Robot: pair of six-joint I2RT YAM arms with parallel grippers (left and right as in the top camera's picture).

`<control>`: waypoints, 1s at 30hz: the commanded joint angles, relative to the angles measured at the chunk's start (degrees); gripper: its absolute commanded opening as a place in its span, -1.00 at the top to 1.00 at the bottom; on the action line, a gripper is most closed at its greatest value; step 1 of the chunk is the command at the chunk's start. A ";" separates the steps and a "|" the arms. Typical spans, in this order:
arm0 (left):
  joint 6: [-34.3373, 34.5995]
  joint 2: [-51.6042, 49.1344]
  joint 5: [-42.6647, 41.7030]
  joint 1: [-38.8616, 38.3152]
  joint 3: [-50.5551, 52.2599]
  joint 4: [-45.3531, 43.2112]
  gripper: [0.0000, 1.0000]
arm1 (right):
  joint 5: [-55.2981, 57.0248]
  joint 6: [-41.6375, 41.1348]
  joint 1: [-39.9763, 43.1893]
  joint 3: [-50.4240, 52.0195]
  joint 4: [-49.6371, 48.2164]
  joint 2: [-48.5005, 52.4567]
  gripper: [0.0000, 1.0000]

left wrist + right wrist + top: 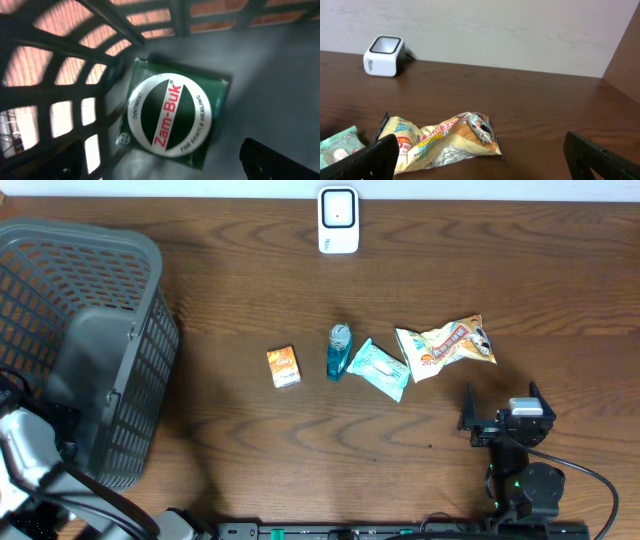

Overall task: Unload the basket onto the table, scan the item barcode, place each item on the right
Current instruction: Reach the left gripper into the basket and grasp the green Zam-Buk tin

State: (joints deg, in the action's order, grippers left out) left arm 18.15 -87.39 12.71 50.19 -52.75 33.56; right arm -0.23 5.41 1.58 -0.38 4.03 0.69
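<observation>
A green Zam-Buk ointment box [172,117] lies flat on the grey floor of the basket [260,75], close to its lattice wall. My left gripper [165,167] hangs open just above the box, one dark finger [272,160] at the lower right and the other at the lower left, holding nothing. The white barcode scanner [338,220] stands at the table's far edge. My right gripper [502,392] is open and empty, just in front of a yellow snack bag [446,346]. In the right wrist view the snack bag [442,140] lies ahead between the fingers, the scanner [383,55] far left.
The big grey basket [100,270] fills the table's left side, with my left gripper reaching into it. An orange box [284,367], a blue bottle [339,352] and a teal packet [381,369] lie in a row mid-table. A pale wall [495,30] stands behind the scanner.
</observation>
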 commanded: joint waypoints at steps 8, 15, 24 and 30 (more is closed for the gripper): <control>-0.33 -4.72 0.59 0.52 0.48 -1.88 -0.95 | 0.28 -0.63 -0.09 0.07 0.24 -0.31 -0.99; -0.31 -5.16 0.55 0.52 2.29 -3.61 -0.95 | 0.28 -0.63 -0.09 0.07 0.24 -0.31 -0.99; -0.33 -10.10 -2.62 0.52 2.84 -5.60 -0.95 | 0.28 -0.63 -0.09 0.07 0.24 -0.31 -0.99; -0.33 -11.02 -10.80 0.52 2.84 -4.11 -0.97 | 0.28 -0.66 -0.09 0.07 0.24 -0.31 -0.99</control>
State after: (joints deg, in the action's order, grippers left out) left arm 18.41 -94.13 9.08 50.68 -52.47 27.33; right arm -0.23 5.41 1.58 -0.38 4.05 0.69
